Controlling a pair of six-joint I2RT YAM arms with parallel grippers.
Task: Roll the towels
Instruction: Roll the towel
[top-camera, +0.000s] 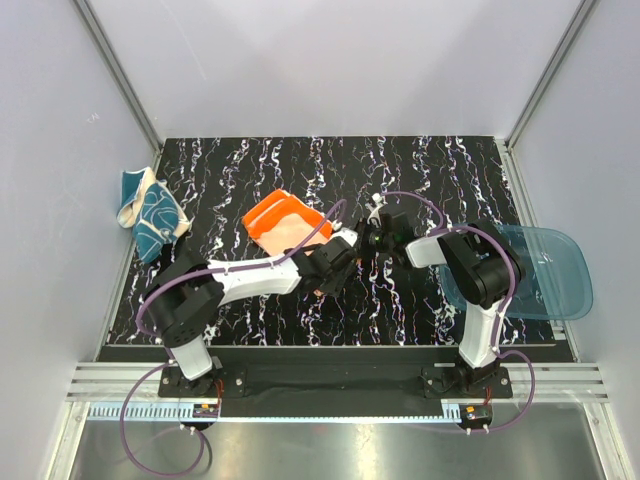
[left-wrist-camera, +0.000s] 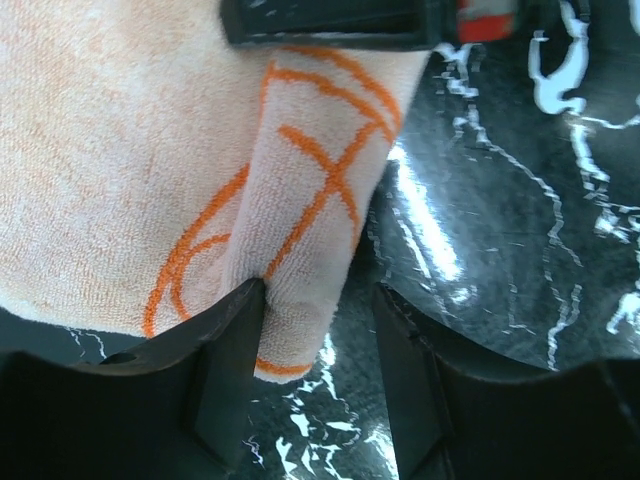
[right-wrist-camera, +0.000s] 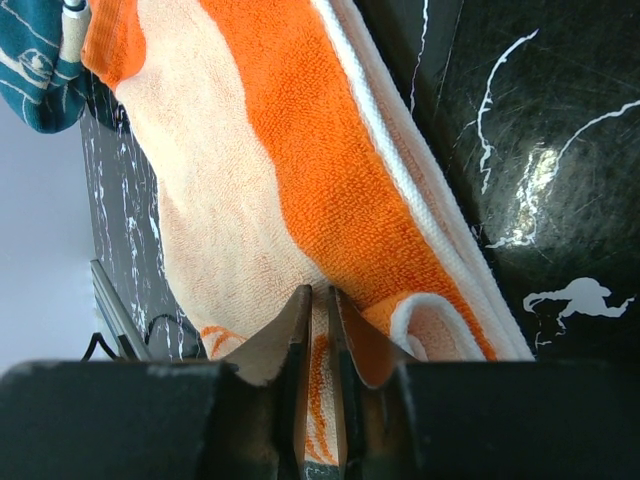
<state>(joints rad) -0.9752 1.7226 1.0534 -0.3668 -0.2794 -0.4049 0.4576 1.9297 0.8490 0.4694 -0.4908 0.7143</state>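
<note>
On the table (top-camera: 430, 170), the soft, floppy orange towel (top-camera: 280, 220) is best held by an edge: the right claw (right-wrist-camera: 320, 300) pinches one, the left claw (left-wrist-camera: 320, 320) stands apart around a fold.

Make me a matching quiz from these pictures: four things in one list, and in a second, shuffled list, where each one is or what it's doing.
Things:
1. teal towel
2. blue tray
3. right claw
4. orange towel

Places or states:
A. middle of the table
B. pinching the orange towel's edge
C. sticking out past the table's right edge
D. bunched at the table's left edge

Pairs: 1-D, 2-C, 3-B, 4-A
</note>
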